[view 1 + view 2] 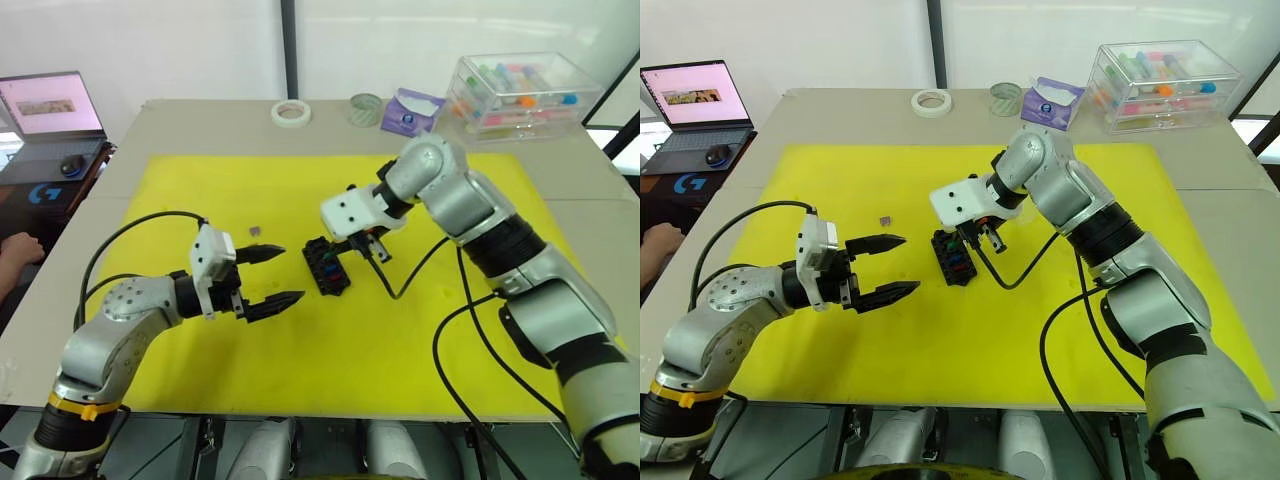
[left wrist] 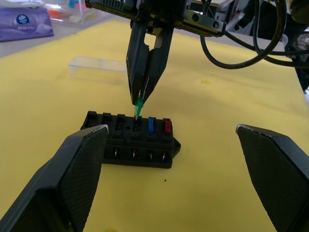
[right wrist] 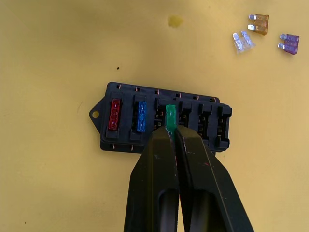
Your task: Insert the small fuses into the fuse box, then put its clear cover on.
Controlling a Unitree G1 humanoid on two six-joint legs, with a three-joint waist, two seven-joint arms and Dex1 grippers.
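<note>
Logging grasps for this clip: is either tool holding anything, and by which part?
The right tool pinches a green fuse by its top end, over the fuse box. The left tool is open, empty.

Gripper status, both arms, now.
Left gripper: open, holding nothing, beside the fuse box.
Right gripper: closed on a green fuse, over a slot of the fuse box.

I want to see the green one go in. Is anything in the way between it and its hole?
Nothing visible blocks it. The right gripper pinches the small green plastic fuse right above an empty slot of the black rectangular fuse box, next to the seated blue fuse and red fuse.
</note>
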